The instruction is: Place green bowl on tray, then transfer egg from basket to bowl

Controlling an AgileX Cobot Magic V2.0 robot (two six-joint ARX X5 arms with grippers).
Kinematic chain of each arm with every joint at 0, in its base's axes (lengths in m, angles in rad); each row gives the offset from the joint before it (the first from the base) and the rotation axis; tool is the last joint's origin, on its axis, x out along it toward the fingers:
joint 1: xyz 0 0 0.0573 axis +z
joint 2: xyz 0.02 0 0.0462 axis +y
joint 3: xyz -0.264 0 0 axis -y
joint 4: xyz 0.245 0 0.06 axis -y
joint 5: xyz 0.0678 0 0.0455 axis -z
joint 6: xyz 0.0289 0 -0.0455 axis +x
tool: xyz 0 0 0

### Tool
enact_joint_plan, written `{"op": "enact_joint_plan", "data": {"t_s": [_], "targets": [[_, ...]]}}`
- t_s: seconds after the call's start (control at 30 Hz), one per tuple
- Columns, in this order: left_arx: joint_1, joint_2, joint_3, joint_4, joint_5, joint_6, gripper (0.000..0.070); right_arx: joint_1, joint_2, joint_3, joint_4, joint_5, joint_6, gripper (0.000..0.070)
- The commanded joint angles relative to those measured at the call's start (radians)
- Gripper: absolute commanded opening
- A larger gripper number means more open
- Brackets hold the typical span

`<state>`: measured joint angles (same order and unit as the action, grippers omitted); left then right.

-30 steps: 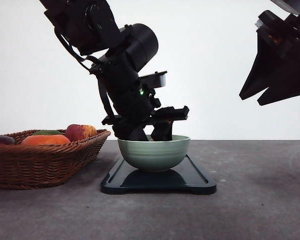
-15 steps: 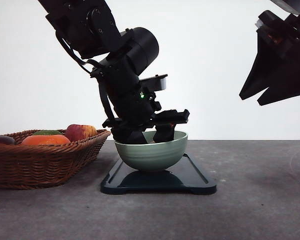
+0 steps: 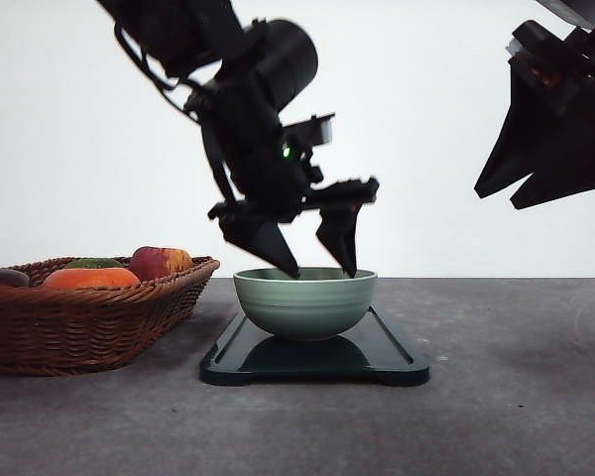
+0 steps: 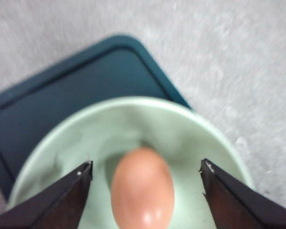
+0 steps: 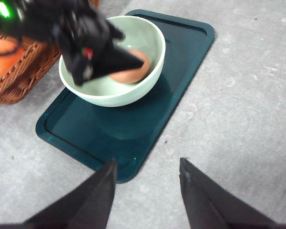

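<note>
My left hand [image 3: 317, 270] lifted clear since earlier frame, fingers apart; pinkish-brown oval egg [image 4: 143, 188] directly below in pale green ridged bowl [image 3: 305, 302]; right hand [image 5: 145, 191] apart, idle.

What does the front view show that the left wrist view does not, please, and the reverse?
Front view: the basket with fruit, the raised right gripper, and the open left gripper just above the bowl. Left wrist view: the egg lying inside the bowl, between the spread fingers. Both: the bowl sitting on the tray.
</note>
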<state>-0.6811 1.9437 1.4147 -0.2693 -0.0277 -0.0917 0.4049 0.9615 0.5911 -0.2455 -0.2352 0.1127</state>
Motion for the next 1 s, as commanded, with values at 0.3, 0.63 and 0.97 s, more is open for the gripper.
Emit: {"op": "enact_joint_plan", "data": {"t_s": [0.3,0.63,0.97], "targets": [[0.019,-0.102,0.135,-0.317,-0.003,0.014,0.0471,0.005,0.003,0.005,0.005,-0.004,0.011,0.0260],[0.034,-0.437,-0.177,-0.185,-0.003,0.001,0.0470,0.005,0.003,0.005,-0.014,-0.003,0.011,0.0260],[0.100,-0.861,-0.553,-0.174,-0.003,-0.087,0.0469,0.006,0.003,0.005,-0.018,-0.004,0.002,0.0260]]}}
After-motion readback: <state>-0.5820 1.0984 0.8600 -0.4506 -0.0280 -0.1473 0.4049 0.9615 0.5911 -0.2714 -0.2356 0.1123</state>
